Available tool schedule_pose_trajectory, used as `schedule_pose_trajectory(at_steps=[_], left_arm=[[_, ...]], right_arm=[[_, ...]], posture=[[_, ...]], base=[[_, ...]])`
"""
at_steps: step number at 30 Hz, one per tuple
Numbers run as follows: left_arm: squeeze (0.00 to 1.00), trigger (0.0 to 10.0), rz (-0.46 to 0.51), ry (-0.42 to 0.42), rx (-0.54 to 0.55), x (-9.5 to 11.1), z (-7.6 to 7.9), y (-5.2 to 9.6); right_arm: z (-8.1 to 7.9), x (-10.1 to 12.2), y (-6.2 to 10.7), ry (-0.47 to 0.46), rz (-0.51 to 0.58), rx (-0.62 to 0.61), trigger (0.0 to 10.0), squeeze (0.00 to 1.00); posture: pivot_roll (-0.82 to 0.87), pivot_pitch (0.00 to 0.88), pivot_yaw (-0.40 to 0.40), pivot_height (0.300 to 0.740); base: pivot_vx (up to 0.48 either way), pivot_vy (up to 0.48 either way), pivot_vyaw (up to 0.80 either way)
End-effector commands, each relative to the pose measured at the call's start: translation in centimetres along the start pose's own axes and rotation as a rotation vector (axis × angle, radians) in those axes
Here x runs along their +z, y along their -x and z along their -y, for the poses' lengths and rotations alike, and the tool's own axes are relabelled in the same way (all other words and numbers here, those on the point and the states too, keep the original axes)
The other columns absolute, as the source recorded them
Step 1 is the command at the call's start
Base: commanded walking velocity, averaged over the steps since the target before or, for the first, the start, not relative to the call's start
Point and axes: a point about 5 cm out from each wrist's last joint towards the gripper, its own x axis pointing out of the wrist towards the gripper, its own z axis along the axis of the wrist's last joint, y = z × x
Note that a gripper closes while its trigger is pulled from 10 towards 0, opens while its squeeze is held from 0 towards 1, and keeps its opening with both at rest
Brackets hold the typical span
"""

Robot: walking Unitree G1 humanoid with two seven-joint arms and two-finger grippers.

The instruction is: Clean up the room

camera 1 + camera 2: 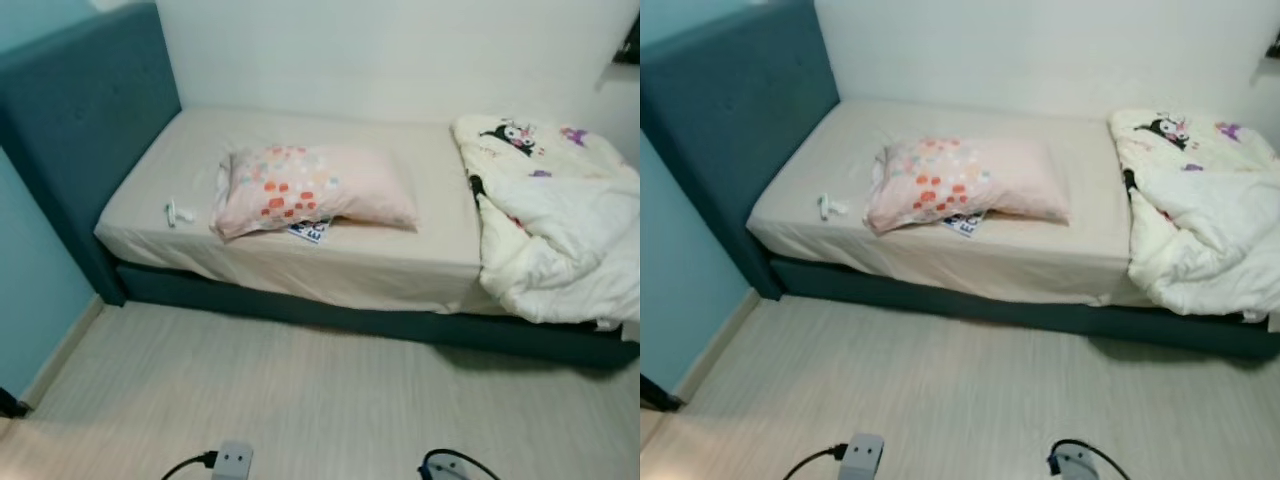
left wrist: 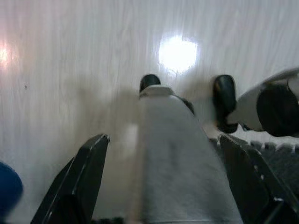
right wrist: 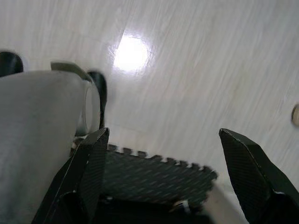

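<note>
Ahead of the robot, both tools spread wide over the floor (image 1: 300, 400), tidying best starts with squaring the pillow (image 1: 310, 188) and spreading the bunched duvet (image 1: 560, 230) on the bed (image 1: 400, 265).

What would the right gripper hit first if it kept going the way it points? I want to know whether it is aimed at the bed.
Not the bed. The open right gripper points down: probably the dark foam mat first, with pale floor beyond; depth is unclear.

Two long black fingers, wedge-shaped and faintly textured, frame each wrist camera on the left gripper (image 2: 163, 182) and right gripper (image 3: 163, 177), beside pale grey legs, black-tipped feet and looping black cables.
</note>
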Motion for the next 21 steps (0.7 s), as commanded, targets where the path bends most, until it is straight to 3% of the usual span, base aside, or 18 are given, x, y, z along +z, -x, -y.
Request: schedule_pose_trajectory(at_steps=[1, 5, 11, 16, 21], left_arm=[[0.00, 10.0, -0.056, -0.002, -0.016, -1.5, 0.5, 0.2], [0.00, 10.0, -0.056, -0.002, -0.017, -1.5, 0.5, 0.2], [0.00, 10.0, -0.055, -0.003, -0.018, -1.4, 0.5, 0.1], [0.00, 10.0, -0.054, -0.004, -0.018, -1.4, 0.5, 0.1], [0.00, 10.0, -0.054, -0.005, -0.019, -1.4, 0.5, 0.1]], right_arm=[[0.0, -0.5, 0.1, 0.010, -0.016, -0.009, 10.0, 0.00], [-0.1, -1.0, 0.1, 0.010, -0.024, -0.008, 10.0, 0.00], [1.8, -1.6, 0.1, 0.016, -0.035, -0.052, 10.0, 0.00], [3.5, -1.5, 0.1, 0.001, -0.042, -0.094, 10.0, 0.00], [3.7, -0.5, 0.0, -0.008, -0.030, -0.101, 10.0, 0.00]], posture=[[-0.01, 0.099, 0.009, 0.736], [-0.01, 0.100, 0.010, 0.736], [-0.02, 0.099, 0.011, 0.736], [-0.02, 0.098, 0.012, 0.736], [-0.02, 0.096, 0.012, 0.736]], base=[[0.000, -0.446, 0.76], [0.000, -0.448, 0.76], [0.000, -0.447, 0.77], [0.000, -0.448, 0.00], [0.000, -0.448, 0.00]])
